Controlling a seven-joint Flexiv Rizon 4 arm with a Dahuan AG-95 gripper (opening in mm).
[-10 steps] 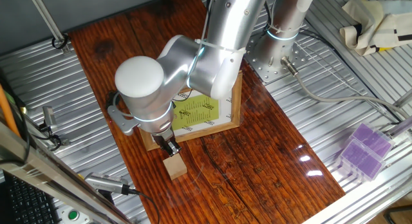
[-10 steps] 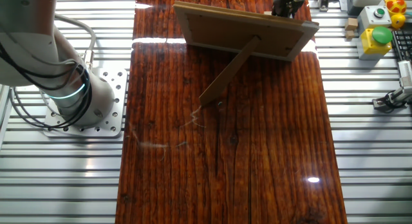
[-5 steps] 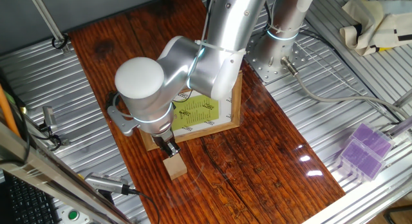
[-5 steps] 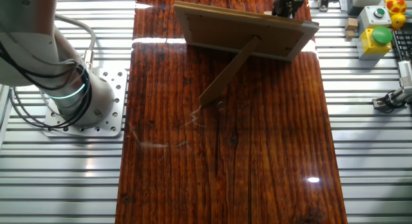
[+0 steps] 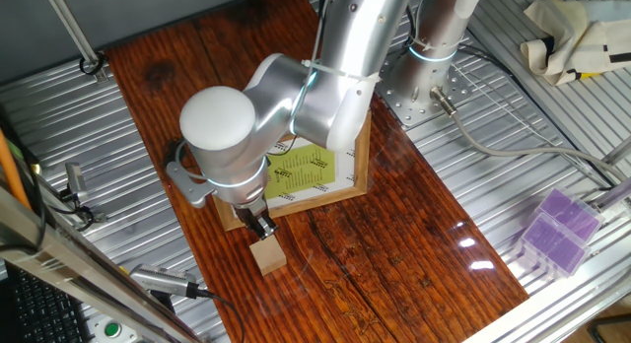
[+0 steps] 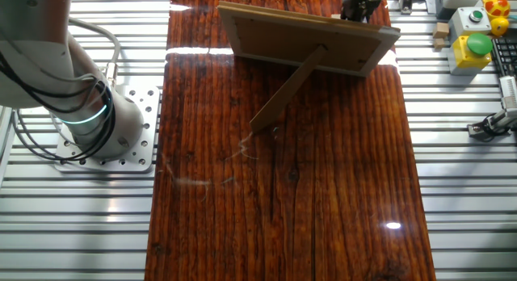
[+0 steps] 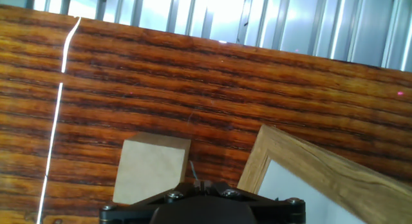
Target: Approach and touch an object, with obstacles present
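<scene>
The small tan wooden cube (image 5: 266, 255) sits on the dark wooden board near its front edge, just in front of the picture frame (image 5: 341, 189). The frame leans on its stand and holds a yellow-green sheet. My gripper (image 5: 259, 226) points down with its narrow fingers together, its tip at the cube's far top edge; I cannot tell whether they touch. In the hand view the cube (image 7: 151, 169) lies just left of the gripper tip (image 7: 195, 183), and the frame's corner (image 7: 309, 166) is at the right. The other fixed view shows the frame's back (image 6: 307, 39), which hides the cube.
A purple ridged box (image 5: 557, 230) lies at the right on the metal table. The arm's base (image 6: 97, 123) stands beside the board. A button box (image 6: 477, 39) and a small wooden block (image 6: 440, 31) sit beyond the board. Cables and tools lie near the front left edge.
The arm's elbow has shifted very slightly to the right. The gripper tip, cube and frame have not visibly moved.
</scene>
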